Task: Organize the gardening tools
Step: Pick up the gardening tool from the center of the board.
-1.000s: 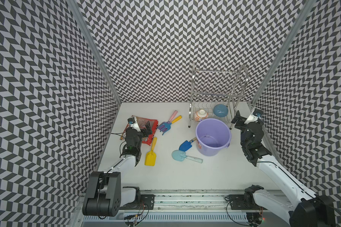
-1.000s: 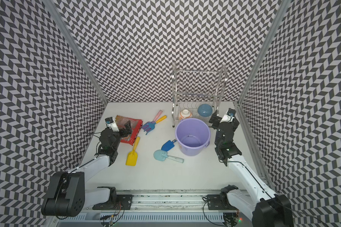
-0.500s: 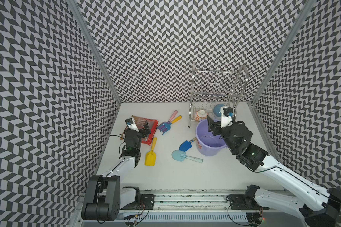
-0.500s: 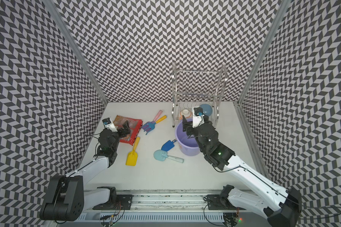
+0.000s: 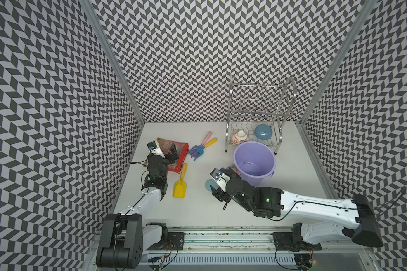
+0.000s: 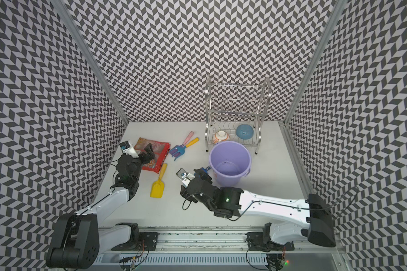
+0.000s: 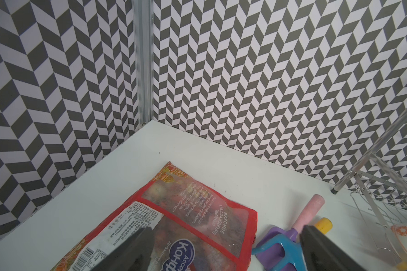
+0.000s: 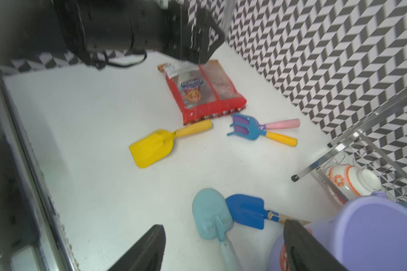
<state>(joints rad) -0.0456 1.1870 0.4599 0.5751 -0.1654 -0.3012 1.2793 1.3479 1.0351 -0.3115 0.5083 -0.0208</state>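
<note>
Both top views hide what sits under my right gripper [image 8: 223, 225]. The wrist covers nearly all of the dark blue plastic trowel [image 8: 244, 211] and leaves only a sliver of the pale blue plastic shovel [image 5: 208, 184].

The right wrist camera shows what they miss. Both tools lie flat on the white table [image 5: 197, 211] with their blades touching. The trowel's handle runs up to the wall of the lavender plastic bucket [image 5: 259, 181]. My right fingers stand wide apart above the shovel's handle and grip nothing.

The left wrist camera shows my left gripper [image 7: 226, 246] spread wide and empty over the red snack packet [image 7: 197, 223]. It does not touch the packet. That view misses the yellow plastic spade [image 5: 180, 187], which lies with its handle end against the packet's edge.

Just beside the packet, the blue plastic rake with a yellow handle [image 8: 281, 139] lies across the purple plastic fork with a pink handle [image 8: 282, 123].

The bucket stands upright just in front of the steel wire dish rack [image 5: 254, 112]. One right finger is close beside the bucket's wall, so that side is tight. My left arm works near the herringbone side wall [image 5: 57, 117]. The open room is the bare table between the spade and my right arm, and the strip along the front rail [image 5: 221, 234].
</note>
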